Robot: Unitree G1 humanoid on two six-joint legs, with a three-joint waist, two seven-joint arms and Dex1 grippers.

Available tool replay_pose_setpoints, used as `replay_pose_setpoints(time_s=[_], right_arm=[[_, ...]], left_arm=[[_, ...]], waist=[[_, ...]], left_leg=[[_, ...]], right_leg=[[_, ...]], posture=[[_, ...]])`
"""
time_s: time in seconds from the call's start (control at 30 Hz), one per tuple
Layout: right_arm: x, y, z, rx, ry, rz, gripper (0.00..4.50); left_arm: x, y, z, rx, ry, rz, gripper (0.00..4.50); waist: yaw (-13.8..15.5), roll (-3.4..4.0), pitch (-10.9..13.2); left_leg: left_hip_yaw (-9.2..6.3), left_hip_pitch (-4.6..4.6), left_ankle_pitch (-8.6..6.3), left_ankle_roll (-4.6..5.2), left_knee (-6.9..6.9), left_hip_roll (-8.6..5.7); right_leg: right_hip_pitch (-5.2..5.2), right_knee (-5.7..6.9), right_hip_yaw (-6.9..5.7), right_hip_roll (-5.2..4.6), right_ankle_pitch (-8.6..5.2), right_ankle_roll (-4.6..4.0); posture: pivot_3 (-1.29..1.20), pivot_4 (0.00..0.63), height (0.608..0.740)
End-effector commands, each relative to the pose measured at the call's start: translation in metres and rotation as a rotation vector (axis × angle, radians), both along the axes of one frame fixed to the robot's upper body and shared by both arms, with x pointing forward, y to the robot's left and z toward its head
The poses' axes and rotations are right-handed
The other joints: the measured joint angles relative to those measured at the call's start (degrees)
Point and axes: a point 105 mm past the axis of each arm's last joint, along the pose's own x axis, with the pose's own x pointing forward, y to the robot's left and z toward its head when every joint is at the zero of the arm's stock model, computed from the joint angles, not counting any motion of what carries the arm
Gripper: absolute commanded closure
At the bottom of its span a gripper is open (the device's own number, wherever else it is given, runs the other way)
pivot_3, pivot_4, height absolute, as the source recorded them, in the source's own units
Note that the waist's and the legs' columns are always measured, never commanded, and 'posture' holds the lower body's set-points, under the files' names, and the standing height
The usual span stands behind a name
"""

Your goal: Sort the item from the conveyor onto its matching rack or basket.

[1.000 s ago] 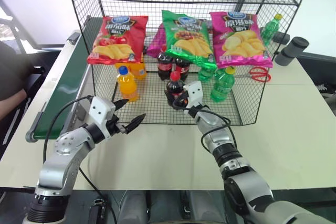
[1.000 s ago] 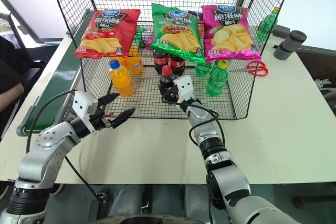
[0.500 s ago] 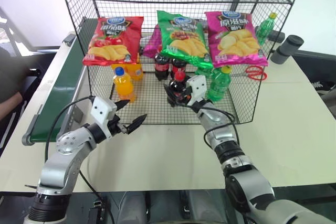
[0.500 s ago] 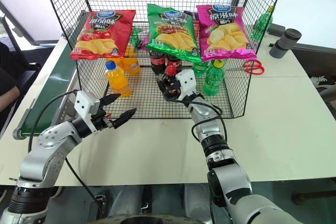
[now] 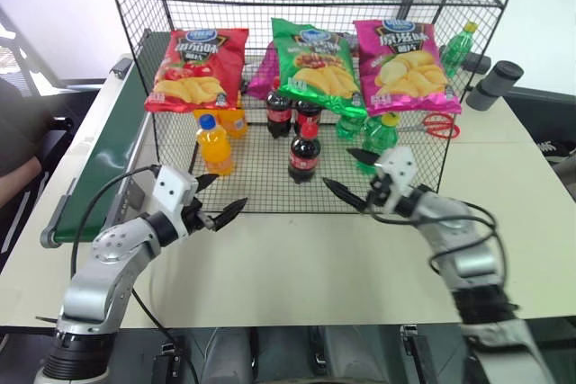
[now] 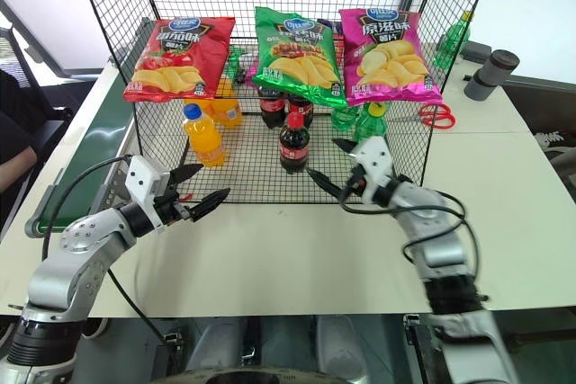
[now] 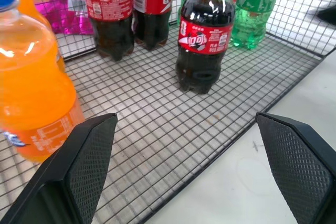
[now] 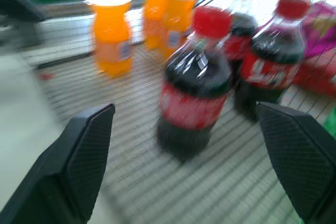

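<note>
A cola bottle with a red cap and red label stands upright and alone on the front of the black wire rack's grid floor; it is also in the wrist views. Two more cola bottles stand behind it. My right gripper is open and empty, just right of the bottle at the rack's front edge, not touching it. My left gripper hangs open and empty over the table in front of the rack's left side. The dark green conveyor runs along the left.
Orange soda bottles stand at the rack's left, green bottles at its right. Red, green and pink chip bags hang on the front. Red scissors and a grey cylinder lie right of the rack. A person's arm shows at far left.
My right gripper opened, let go of the cola bottle and drew back to the right, out of the rack. The bottle stays standing on the grid floor. The left arm kept still.
</note>
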Motion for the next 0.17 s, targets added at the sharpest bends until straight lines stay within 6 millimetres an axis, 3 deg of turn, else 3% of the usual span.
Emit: replay_pose_setpoints(time_s=[0.03,0.17], right_arm=[[-0.013,-0.019,0.018,-0.028,-0.004,0.005,0.08],[-0.017,-0.038,0.017,-0.050,0.030,-0.040,0.08]], left_arm=[[-0.004,0.005,0.007,0.012,-0.026,-0.015,0.00],[-0.007,0.008,0.007,0.021,-0.029,-0.030,0.00]], waist=[[0.0,0.00,0.0],[0.1,0.00,0.0]], left_leg=[[0.00,0.01,0.00,0.00,0.00,0.00],[0.00,0.04,0.00,0.00,0.00,0.00]], right_leg=[[0.02,0.00,0.00,0.00,0.00,0.00],[0.05,-0.02,0.00,0.03,-0.01,-0.01]], posture=[[0.00,0.150,0.734],[0.00,0.150,0.734]])
